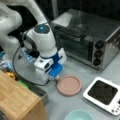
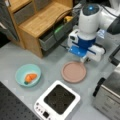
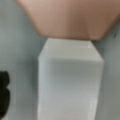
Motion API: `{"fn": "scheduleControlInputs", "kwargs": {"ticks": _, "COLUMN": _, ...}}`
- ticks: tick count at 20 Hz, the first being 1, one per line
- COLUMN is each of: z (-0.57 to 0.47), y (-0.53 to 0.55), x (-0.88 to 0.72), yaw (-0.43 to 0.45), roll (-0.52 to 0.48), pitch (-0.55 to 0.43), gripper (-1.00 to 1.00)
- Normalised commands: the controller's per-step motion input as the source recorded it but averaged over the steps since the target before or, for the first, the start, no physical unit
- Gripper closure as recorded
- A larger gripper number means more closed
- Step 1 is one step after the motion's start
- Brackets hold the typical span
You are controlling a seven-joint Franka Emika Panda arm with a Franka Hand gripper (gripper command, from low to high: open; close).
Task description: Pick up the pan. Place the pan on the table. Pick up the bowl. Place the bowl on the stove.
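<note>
So from where I'm standing, going left to right: in a front view the wooden shelf unit (image 2: 37, 22) sits at the far left with a dark drawer bin (image 2: 53, 36) pulled out of it, and there's something green and something yellow in there, can't make out what. Just in front of that on the grey table (image 2: 15, 57) is the light teal bowl (image 2: 28, 74), and it's got a little orange carrot-looking toy (image 2: 30, 77) lying in it. So the bowl isn't on the stove.

Next over is the pink pan (image 2: 74, 72), sitting flat on the table with nothing in it. The stove (image 2: 58, 101) is down toward the view's bottom, near the pan but not touching, and its black top is bare.

The gripper (image 2: 85, 59) is down low right at the pan's far edge, by the white handle (image 3: 70, 82). In the wrist view that handle fills most of the shot with the pan's pink rim above it. One dark fingertip (image 3: 3, 92) shows at the left edge, apart from the handle. I can't tell how wide the claw is spread, but it doesn't have hold of anything.

At the right is the steel toaster oven (image 1: 87, 37), door shut.
</note>
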Motion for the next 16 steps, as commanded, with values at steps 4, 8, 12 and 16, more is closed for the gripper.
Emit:
{"fn": "scheduleControlInputs", "kwargs": {"ticks": 4, "z": 0.02, "y": 0.02, "x": 0.14, "yaw": 0.055, "roll": -0.097, "pitch": 0.028, "gripper": -1.00}}
{"fn": "scheduleControlInputs", "kwargs": {"ticks": 8, "z": 0.04, "y": 0.03, "x": 0.14, "yaw": 0.054, "roll": -0.095, "pitch": 0.024, "gripper": -1.00}}
{"fn": "scheduleControlInputs", "kwargs": {"ticks": 12, "z": 0.05, "y": 0.03, "x": 0.15, "yaw": 0.046, "roll": -0.090, "pitch": 0.028, "gripper": -1.00}}
{"fn": "scheduleControlInputs", "kwargs": {"ticks": 16, "z": 0.07, "y": 0.04, "x": 0.15, "yaw": 0.043, "roll": -0.089, "pitch": 0.045, "gripper": -1.00}}
